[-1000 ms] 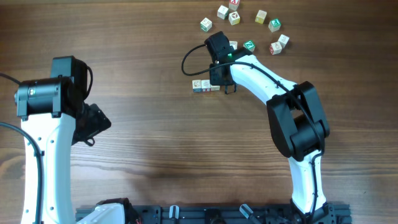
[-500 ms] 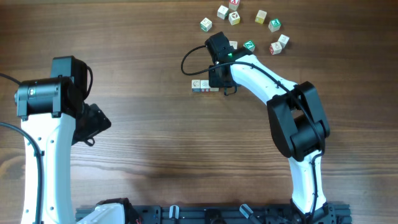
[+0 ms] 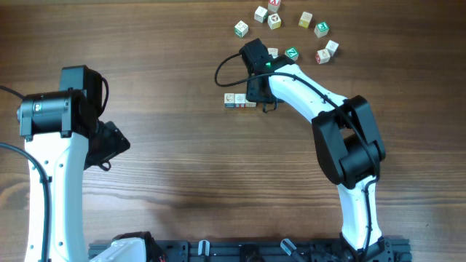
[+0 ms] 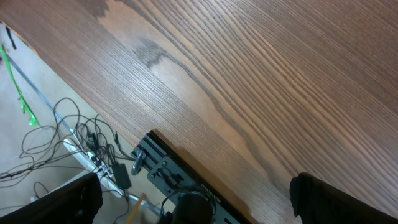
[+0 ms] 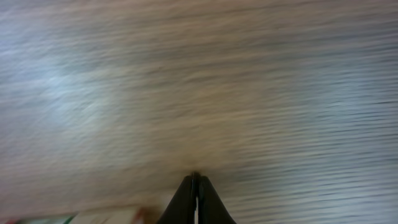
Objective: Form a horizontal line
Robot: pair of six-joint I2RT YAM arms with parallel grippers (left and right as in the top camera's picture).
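Shift: right claw point(image 5: 196, 179) has edged slightly toward 6 o'clock; horizontal line point(image 3: 240, 100) has stayed put.
left claw point(image 3: 108, 149): fingers spread wide, holding nothing, over the table point(image 3: 182, 189), well apart at 8 o'clock from the row.
right claw: fingers pressed together, nothing between them.
horizontal line: three cubes edge to edge, just at 9 o'clock of the right claw; contact cannot be told.
loose cubes point(image 3: 306, 20): scattered at 1 o'clock of the row, well apart.
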